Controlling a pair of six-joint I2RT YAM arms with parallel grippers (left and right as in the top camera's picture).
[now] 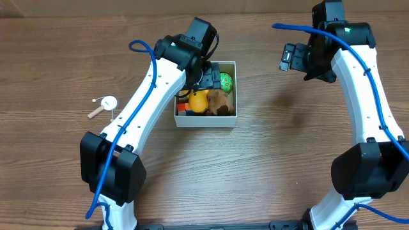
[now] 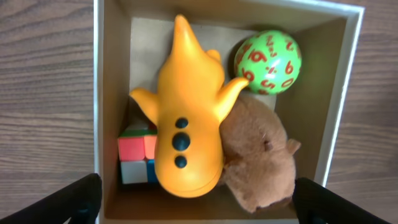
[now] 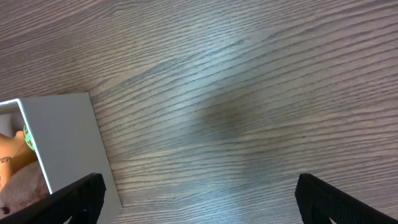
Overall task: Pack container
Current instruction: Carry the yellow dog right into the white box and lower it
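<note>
The container (image 1: 206, 120) is a small white-walled box with a brown floor, at the table's middle. It holds an orange toy (image 2: 186, 124), a brown plush animal (image 2: 258, 162), a green ball with red numbers (image 2: 268, 62) and a coloured puzzle cube (image 2: 137, 155). My left gripper (image 2: 199, 205) is open and empty, hovering straight above the box; in the overhead view (image 1: 203, 75) it covers the box's far left part. My right gripper (image 3: 199, 199) is open and empty, above bare table to the right of the box, whose wall (image 3: 68, 143) shows at the left edge.
A small white and wooden object (image 1: 103, 106) lies on the table left of the left arm. Wood-grain table (image 1: 287, 140) surrounds the box.
</note>
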